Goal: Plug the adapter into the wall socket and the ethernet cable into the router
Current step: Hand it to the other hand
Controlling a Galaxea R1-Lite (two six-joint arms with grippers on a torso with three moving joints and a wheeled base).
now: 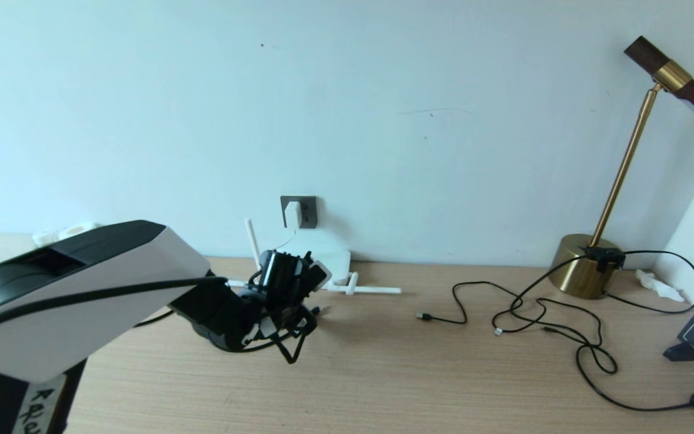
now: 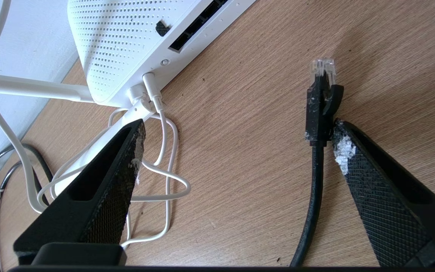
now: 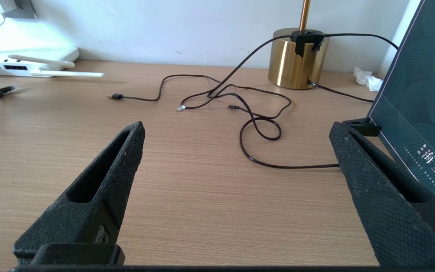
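The white adapter [image 1: 292, 214] sits in the dark grey wall socket [image 1: 306, 212], and its thin white cord [image 2: 164, 166] runs down to the router [image 1: 336, 263]. My left gripper [image 2: 238, 126] hovers open just in front of the router's port edge [image 2: 187, 36]. The ethernet cable [image 2: 317, 113] lies on the desk between the fingers, its clear clip plug pointing towards the router and close against one fingertip [image 2: 344, 147]. Nothing is clamped. My right gripper [image 3: 237, 128] is open and empty, well above the desk to the right and outside the head view.
Thin black cables [image 1: 540, 313] with small plugs sprawl across the right half of the desk. A brass lamp base [image 1: 585, 265] stands at the back right. A dark teal box [image 3: 417, 113] leans at the right edge. One of the router's antennas [image 1: 371, 290] stands up, another lies flat.
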